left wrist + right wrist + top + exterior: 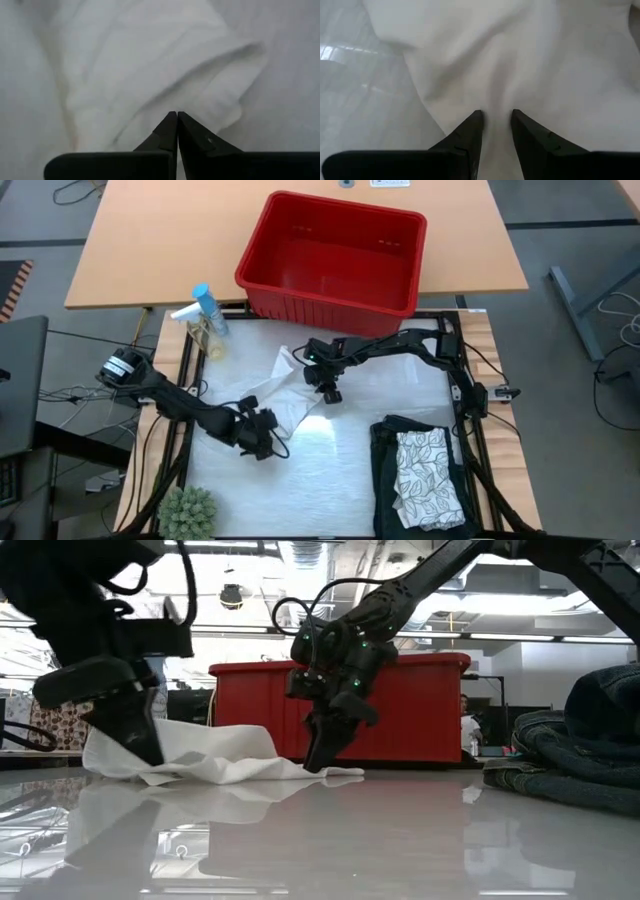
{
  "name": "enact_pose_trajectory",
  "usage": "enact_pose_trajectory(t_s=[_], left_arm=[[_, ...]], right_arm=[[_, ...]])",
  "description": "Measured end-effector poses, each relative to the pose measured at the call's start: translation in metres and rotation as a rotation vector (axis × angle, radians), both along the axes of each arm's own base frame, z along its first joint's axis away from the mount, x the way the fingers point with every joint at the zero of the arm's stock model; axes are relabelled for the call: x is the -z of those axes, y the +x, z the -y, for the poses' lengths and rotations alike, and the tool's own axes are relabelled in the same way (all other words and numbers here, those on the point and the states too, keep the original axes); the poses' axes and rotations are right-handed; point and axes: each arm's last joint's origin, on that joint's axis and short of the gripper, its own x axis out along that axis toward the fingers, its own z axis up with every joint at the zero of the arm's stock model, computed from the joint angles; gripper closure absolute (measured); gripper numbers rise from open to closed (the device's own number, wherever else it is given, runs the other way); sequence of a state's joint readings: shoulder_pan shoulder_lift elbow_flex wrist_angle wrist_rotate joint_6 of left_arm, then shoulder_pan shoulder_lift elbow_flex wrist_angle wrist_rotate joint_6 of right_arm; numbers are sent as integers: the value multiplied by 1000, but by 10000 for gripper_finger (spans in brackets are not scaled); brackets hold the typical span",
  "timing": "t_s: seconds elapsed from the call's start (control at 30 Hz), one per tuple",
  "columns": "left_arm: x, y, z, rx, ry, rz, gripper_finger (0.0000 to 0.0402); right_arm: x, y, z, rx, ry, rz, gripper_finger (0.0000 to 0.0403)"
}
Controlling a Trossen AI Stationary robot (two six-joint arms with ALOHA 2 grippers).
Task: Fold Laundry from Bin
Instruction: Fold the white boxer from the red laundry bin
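The small plain whitish cloth (281, 394) lies crumpled on the white table between my two grippers; it also shows in the low view (215, 758). My left gripper (262, 428) is shut at the cloth's near left part. My right gripper (326, 390) stands at its right edge, fingers nearly together on the cloth. The red bin (332, 252) stands behind on the far table. The dark garment (385, 470) lies folded at the near right, and the leaf-patterned cloth (428, 477) rests on top of it. My left gripper is shut on nothing, its fingertips just over the whitish cloth near its edge (165, 102), coming from above and pointing down. The cloth stays slack on the table (150, 762). My right gripper has a ridge of the whitish cloth (496, 107) between its two fingertips, which stand a narrow gap apart. It comes from above, slanting down onto the cloth's right edge (320, 768). The cloth lies on the table, slack.
A spray bottle (207, 317) stands at the table's far left corner. A small green plant (188, 512) stands at the near left. Bare table (320, 480) lies in front of the cloth. The bin (400, 710) rises right behind the working area.
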State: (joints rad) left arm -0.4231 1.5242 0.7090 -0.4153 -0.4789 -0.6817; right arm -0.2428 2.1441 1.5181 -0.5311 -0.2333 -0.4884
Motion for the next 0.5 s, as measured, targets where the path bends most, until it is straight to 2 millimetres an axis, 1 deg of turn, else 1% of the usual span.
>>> enact_pose_trajectory(t_s=[0.1,0.27,0.33,0.4,0.43,0.5], left_arm=[[1,-8,6,-35,-13,-21,401],[1,-14,20,-47,-4,26,401],[-4,-14,24,-79,-4,113,401],[-18,-10,29,-117,-9,279,401],[-25,-7,30,-132,6,361,401],[-31,-2,30,-113,103,436,402]], right_arm=[[0,-1,0,9,11,-17,271],[1,-2,-1,29,24,-31,271],[1,-3,-1,46,32,-35,271],[1,-3,-1,60,39,-39,271],[1,-3,-1,62,40,-38,271],[1,-3,-1,63,41,-37,271]])
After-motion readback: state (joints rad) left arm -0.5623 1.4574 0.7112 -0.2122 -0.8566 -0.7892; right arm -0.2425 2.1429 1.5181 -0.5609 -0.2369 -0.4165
